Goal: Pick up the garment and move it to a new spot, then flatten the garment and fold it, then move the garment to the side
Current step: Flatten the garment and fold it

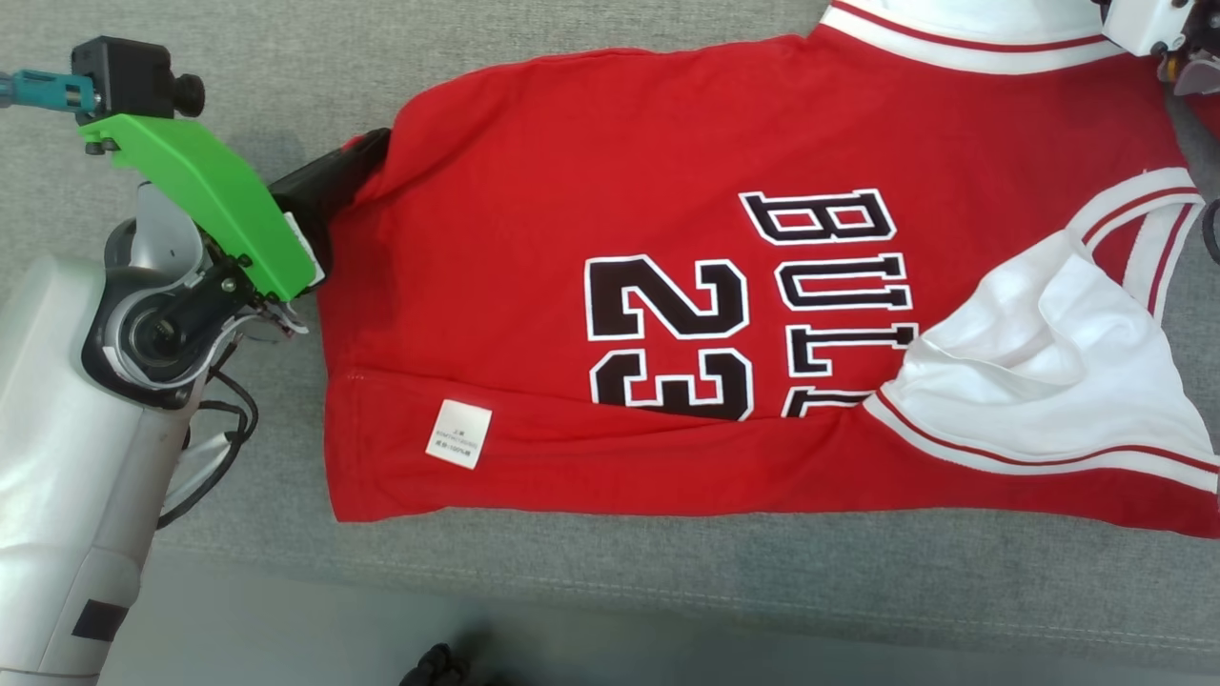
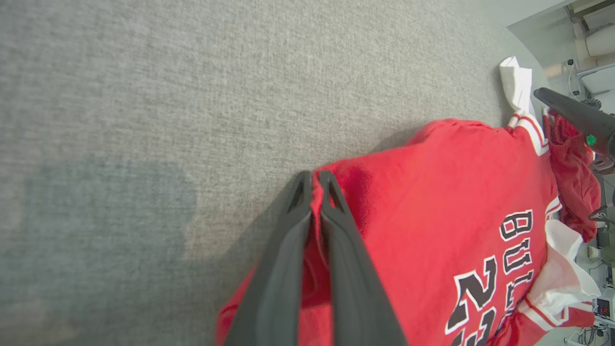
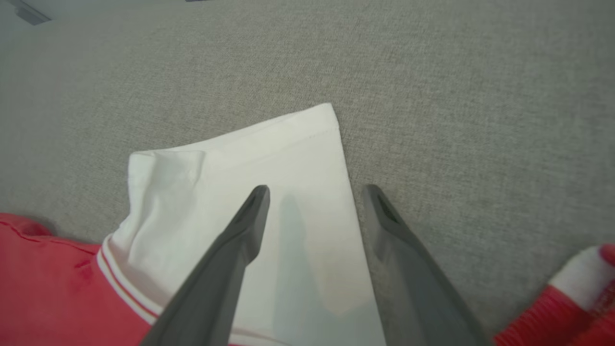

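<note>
A red jersey (image 1: pixel 591 286) with black "BULLS 23" lettering and white trim lies spread on the grey fabric surface (image 1: pixel 286 57). A white inner part (image 1: pixel 1039 353) is bunched at its right. My left gripper (image 2: pixel 314 179) is shut on the jersey's red edge at the left; in the head view its dark fingers (image 1: pixel 334 186) reach into that edge. My right gripper (image 3: pixel 317 192) stands open just above a white sleeve (image 3: pixel 288 149) at the jersey's far right corner, with one finger over the cloth and the other over bare surface.
The surface's front edge (image 1: pixel 610 581) runs along the bottom of the head view, with paler floor below it. My left arm's green bracket (image 1: pixel 210 191) and its cables (image 1: pixel 224 429) sit beside the jersey's left edge. Bare grey surface lies beyond the garment.
</note>
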Motion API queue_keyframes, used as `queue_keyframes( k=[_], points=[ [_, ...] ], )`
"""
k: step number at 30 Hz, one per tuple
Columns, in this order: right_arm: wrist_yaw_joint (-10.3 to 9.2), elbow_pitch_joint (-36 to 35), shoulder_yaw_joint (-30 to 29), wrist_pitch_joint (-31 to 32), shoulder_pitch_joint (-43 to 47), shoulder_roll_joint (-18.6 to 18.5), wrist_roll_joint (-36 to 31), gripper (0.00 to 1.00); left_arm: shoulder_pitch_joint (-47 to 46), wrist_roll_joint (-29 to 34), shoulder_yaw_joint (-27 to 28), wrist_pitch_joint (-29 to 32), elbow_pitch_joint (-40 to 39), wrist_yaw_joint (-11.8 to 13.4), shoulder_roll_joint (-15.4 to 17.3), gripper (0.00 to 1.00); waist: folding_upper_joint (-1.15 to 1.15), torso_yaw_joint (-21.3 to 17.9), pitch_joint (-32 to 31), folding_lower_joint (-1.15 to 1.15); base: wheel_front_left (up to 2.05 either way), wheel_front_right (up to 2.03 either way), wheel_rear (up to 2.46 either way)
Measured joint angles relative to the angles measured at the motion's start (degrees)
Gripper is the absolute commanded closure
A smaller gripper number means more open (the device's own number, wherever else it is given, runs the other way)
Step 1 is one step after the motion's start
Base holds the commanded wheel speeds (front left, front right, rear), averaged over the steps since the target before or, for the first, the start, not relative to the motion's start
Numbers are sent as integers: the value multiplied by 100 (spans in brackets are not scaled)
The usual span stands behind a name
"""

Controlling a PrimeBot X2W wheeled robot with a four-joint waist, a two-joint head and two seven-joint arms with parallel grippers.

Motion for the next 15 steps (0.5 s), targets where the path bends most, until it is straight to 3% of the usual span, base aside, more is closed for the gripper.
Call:
queue_keyframes(
  k=[15],
  points=[
    [-260,268,144,684,-180,-144,-146,0,1,0,-56,-48,5,-56,-109,100,0,207,-78,0,0,0,0]
  ],
)
